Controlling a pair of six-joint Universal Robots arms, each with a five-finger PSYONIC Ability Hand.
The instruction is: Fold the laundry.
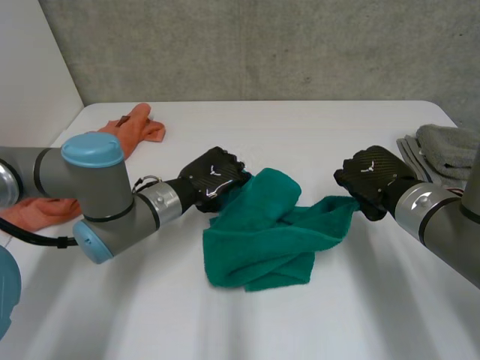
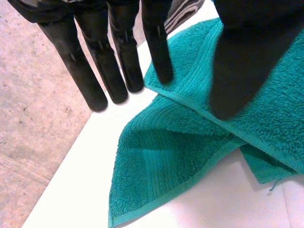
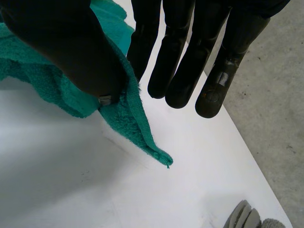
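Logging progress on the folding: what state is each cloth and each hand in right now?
green towel: crumpled, unfolded, held at one place.
left hand: partly open over the green towel's edge, thumb over it.
right hand: shut on a green towel corner.
orange cloth: crumpled, far left.
second orange cloth: crumpled, partly behind the left arm.
grey towel: folded, far right.

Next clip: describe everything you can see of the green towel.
The green towel is thick terry cloth with a ribbed band and a stitched hem along its edges. It lies bunched and partly doubled over itself in the middle of the white table. One corner is lifted, pinched by the right hand between thumb and straight fingers, its tip hanging free. The left hand is at the opposite end, over a hemmed edge; it does not visibly grip there.
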